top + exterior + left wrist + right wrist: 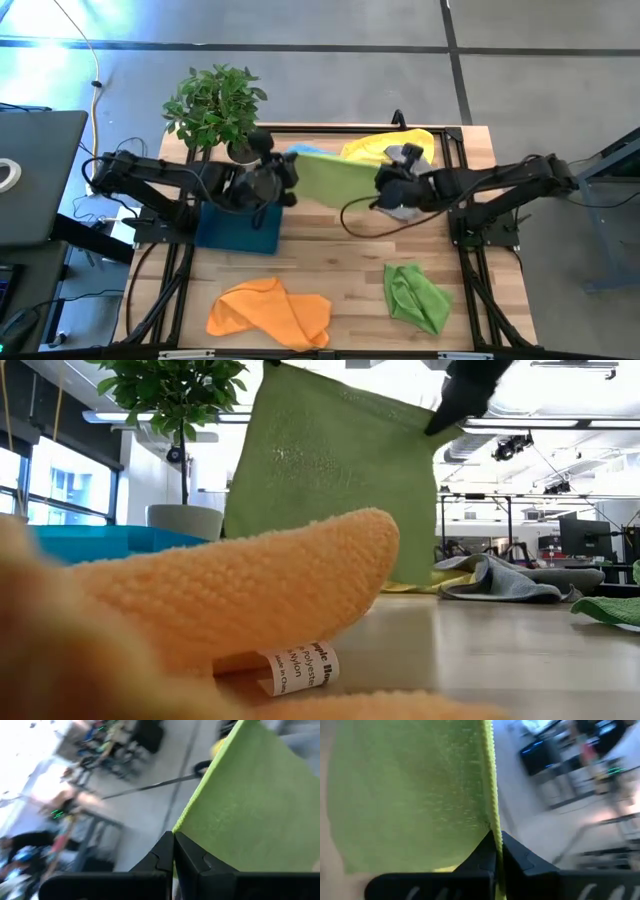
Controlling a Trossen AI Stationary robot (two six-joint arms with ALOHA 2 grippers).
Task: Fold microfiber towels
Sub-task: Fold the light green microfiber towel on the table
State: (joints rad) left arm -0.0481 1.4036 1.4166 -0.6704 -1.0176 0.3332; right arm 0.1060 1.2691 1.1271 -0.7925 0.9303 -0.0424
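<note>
1. Left gripper (173, 851) is pinching 1 corner of a lime towel (335, 178).
2. Right gripper (497, 851) is clenching the opposite corner.
3. The fuzzy, stitched-edge square is hanging flat above the wooden table (340, 262).

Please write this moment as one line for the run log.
step: lifting | left hand: shut on green towel | right hand: shut on green towel | towel: hanging spread above table

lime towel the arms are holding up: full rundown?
The lime green microfiber towel is a soft, fuzzy square with a stitched edge. It hangs spread flat above the wooden table, lifted clear of it. The left gripper and right gripper are each shut on an upper corner.
</note>
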